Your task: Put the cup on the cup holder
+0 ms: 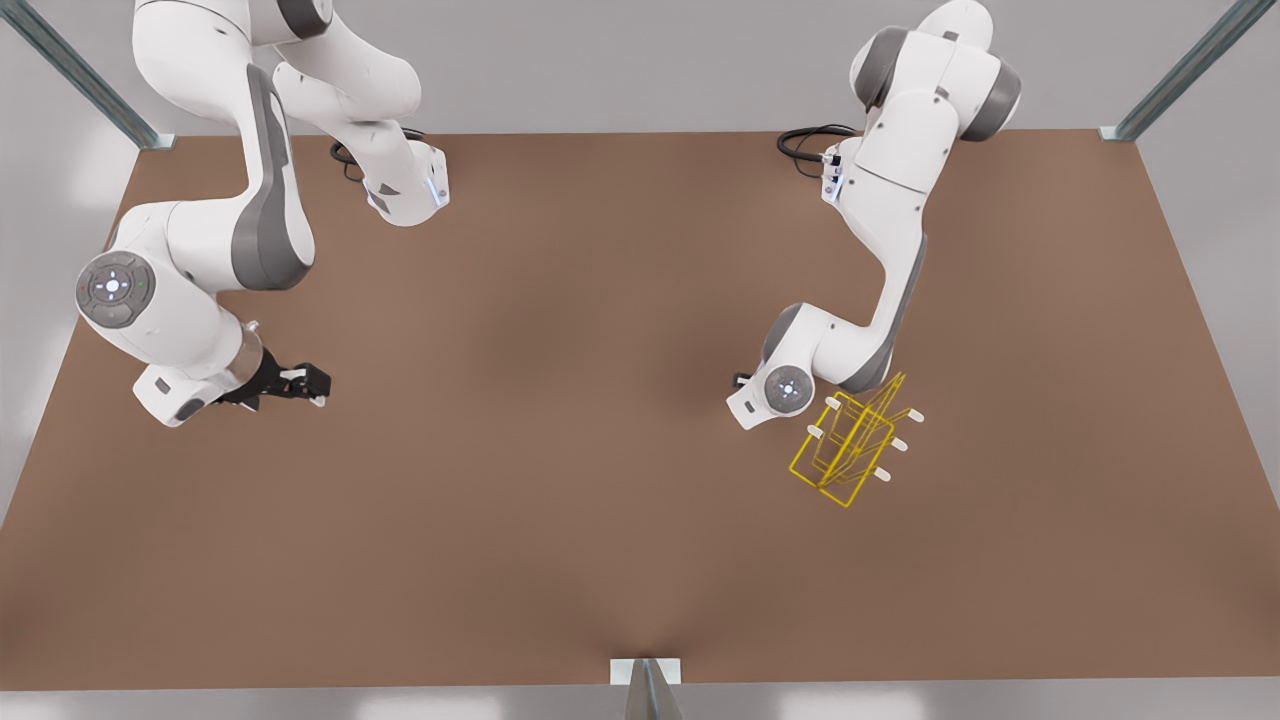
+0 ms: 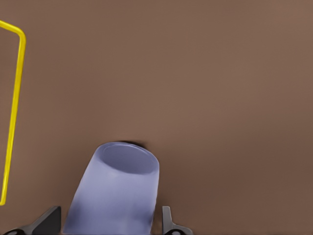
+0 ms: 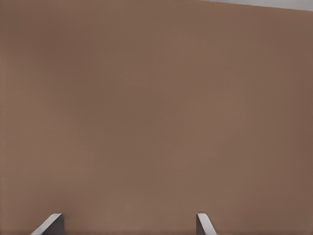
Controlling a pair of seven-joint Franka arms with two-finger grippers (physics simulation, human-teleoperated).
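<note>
Left end effector (image 2: 111, 226) has the cup (image 2: 115, 193) between spread fingers, not clearly pinching; rigid, light, slippery, so grip mid-wall. Cup holder (image 2: 13, 112) beside. Right end effector (image 3: 129, 224) spread, waits.

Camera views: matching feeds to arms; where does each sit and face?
Front view: high above the table, looking down; both arms show.
Left wrist view: on the arm beside the cup holder, facing the cup at the left gripper.
Right wrist view: facing the table past the open right gripper.
Shared: front and left wrist views show the cup holder.
</note>
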